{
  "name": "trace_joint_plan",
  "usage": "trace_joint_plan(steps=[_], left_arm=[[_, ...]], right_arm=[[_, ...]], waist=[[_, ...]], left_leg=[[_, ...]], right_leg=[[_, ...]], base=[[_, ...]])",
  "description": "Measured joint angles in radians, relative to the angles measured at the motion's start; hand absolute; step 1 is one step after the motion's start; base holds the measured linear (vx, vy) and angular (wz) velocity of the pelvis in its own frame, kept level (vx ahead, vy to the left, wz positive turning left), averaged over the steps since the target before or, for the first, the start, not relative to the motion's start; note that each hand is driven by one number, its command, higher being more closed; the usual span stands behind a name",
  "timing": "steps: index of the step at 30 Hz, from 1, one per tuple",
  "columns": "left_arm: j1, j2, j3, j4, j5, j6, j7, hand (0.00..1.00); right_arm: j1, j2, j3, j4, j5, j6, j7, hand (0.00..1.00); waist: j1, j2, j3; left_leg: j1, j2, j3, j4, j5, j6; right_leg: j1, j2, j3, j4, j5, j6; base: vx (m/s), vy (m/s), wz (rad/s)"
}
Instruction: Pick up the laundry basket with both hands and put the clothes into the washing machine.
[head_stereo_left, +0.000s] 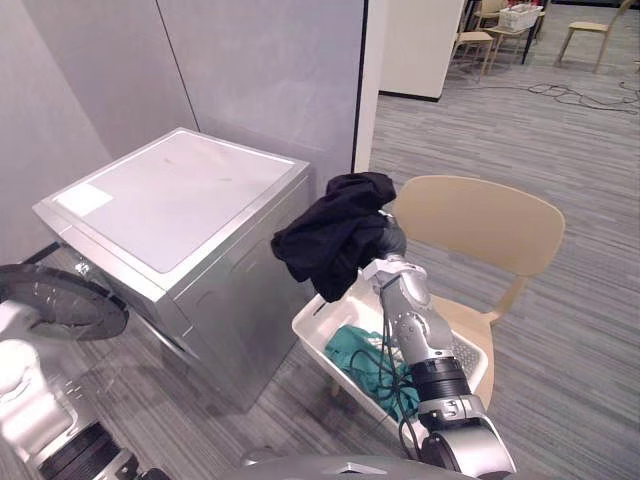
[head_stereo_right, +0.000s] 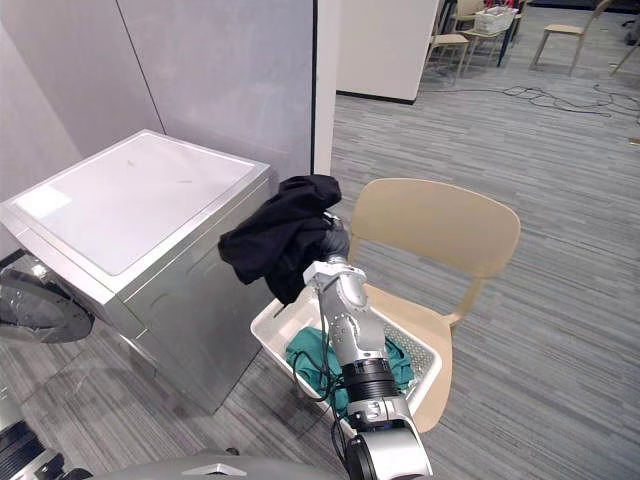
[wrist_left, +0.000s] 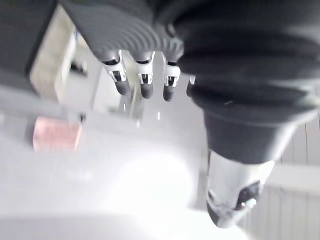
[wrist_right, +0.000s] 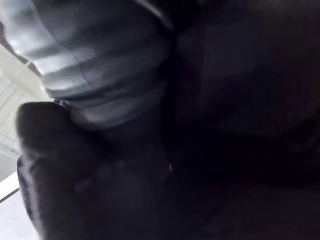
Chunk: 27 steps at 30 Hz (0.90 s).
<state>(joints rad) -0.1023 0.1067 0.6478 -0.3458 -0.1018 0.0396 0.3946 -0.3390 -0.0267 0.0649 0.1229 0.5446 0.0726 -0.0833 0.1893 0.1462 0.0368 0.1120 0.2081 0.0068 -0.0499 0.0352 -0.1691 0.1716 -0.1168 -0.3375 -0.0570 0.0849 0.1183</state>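
Washer (head_stereo_left: 170, 200) is the biggest thing here: silver box w/ a pale flat top, standing vs. the grey wall panel at the robot's left. Its round door (head_stereo_left: 55, 300) is swung open at the front, lower left in the eye views.

Next, a beige chair (head_stereo_left: 480, 225) just right of the washer, on grey striped carpet, backrest away from the robot. More chairs and a table stand well off in the far corner of the rm.

White laundry basket (head_stereo_left: 322, 345) sits on the chair seat, one corner poking off the seat edge twd the washer. Neither hand is on it.

Black garment (head_stereo_left: 330, 235) is up in the air, bunched and hanging over the basket's near-washer corner, about level w/ the washer's top edge and just beside the washer's side. It's draped around the right hand (head_stereo_left: 392, 243), whose arm reaches up across the basket. The cloth swallows the hand, and the right wrist view is all dark fabric, so can't tell how it grips.

Teal garment (head_stereo_left: 350, 350) lies crumpled inside the basket, partly behind the right forearm.

Left hand (wrist_left: 140, 55): relaxed, fingers out straight, thumb apart, nothing in it.
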Motion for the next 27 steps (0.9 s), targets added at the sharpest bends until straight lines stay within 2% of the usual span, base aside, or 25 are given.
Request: trace_joint_plan(steps=[2, 3, 5, 8, 10, 11, 15, 27], left_arm=[[-0.002, 0.001, -0.204, 0.007, -0.005, 0.003, -0.068, 0.0], [-0.002, 0.001, -0.251, 0.007, -0.012, 0.004, -0.085, 0.0], [-0.002, 0.0, -0.417, 0.008, -0.016, 0.013, -0.152, 0.0], [-0.028, -0.001, -0.587, 0.046, -0.036, 0.028, -0.218, 0.0], [-0.064, -0.001, -0.642, 0.096, -0.041, 0.035, -0.237, 0.0], [-0.099, 0.0, -0.69, 0.152, -0.053, 0.048, -0.253, 0.0], [-0.161, -0.002, -0.755, 0.212, -0.062, 0.071, -0.274, 0.0], [-0.279, 0.036, -0.898, 0.334, -0.074, 0.084, -0.27, 0.0]], right_arm=[[0.002, 0.004, 0.041, -0.039, 0.0, 0.0, 0.014, 1.0], [0.002, 0.005, 0.05, -0.048, 0.0, 0.0, 0.016, 1.0], [0.003, 0.01, 0.073, -0.088, -0.001, 0.0, 0.016, 1.0], [0.012, 0.008, 0.088, -0.135, -0.001, 0.0, 0.016, 1.0], [0.013, 0.002, 0.091, -0.157, -0.001, -0.001, 0.016, 1.0], [0.013, -0.002, 0.092, -0.163, -0.001, -0.001, 0.015, 1.0], [0.015, -0.004, 0.116, -0.203, -0.002, -0.001, 0.015, 1.0], [0.061, -0.004, 0.126, -0.272, -0.003, -0.002, 0.009, 1.0]], waist=[[-0.014, -0.003, -0.001], [-0.02, -0.004, -0.001], [-0.048, -0.008, -0.001], [-0.08, -0.008, -0.001], [-0.088, -0.008, -0.001], [-0.101, -0.009, -0.001], [-0.126, -0.01, 0.0], [-0.143, -0.028, -0.001]], left_leg=[[0.009, -0.002, 0.024, -0.008, 0.004, 0.001], [0.009, -0.002, 0.03, -0.008, 0.004, 0.001], [0.01, -0.002, 0.053, -0.008, 0.005, 0.0], [0.012, -0.001, 0.076, -0.023, 0.009, -0.005], [0.008, -0.001, 0.089, -0.026, 0.009, -0.005], [0.012, -0.001, 0.098, -0.026, 0.008, -0.007], [0.012, 0.001, 0.105, -0.025, 0.001, -0.01], [0.011, 0.001, 0.107, -0.023, -0.004, -0.01]], right_leg=[[-0.015, -0.003, 0.025, 0.005, 0.0, 0.0], [-0.019, -0.003, 0.03, 0.005, 0.001, 0.0], [-0.037, -0.003, 0.052, 0.005, 0.002, 0.001], [-0.058, -0.002, 0.072, 0.004, 0.005, 0.001], [-0.071, -0.001, 0.081, 0.002, 0.013, 0.002], [-0.071, -0.001, 0.083, 0.0, 0.014, 0.002], [-0.073, 0.002, 0.085, -0.007, 0.014, 0.002], [-0.073, 0.002, 0.082, -0.01, 0.014, 0.002]], base=[[-0.03, 0.036, -0.25], [-0.02, 0.031, -0.29], [0.0, 0.027, -0.28], [0.01, 0.021, -0.24], [0.01, 0.018, -0.24], [0.02, 0.012, -0.13], [0.02, 0.01, -0.07], [0.0, 0.0, 0.0]])
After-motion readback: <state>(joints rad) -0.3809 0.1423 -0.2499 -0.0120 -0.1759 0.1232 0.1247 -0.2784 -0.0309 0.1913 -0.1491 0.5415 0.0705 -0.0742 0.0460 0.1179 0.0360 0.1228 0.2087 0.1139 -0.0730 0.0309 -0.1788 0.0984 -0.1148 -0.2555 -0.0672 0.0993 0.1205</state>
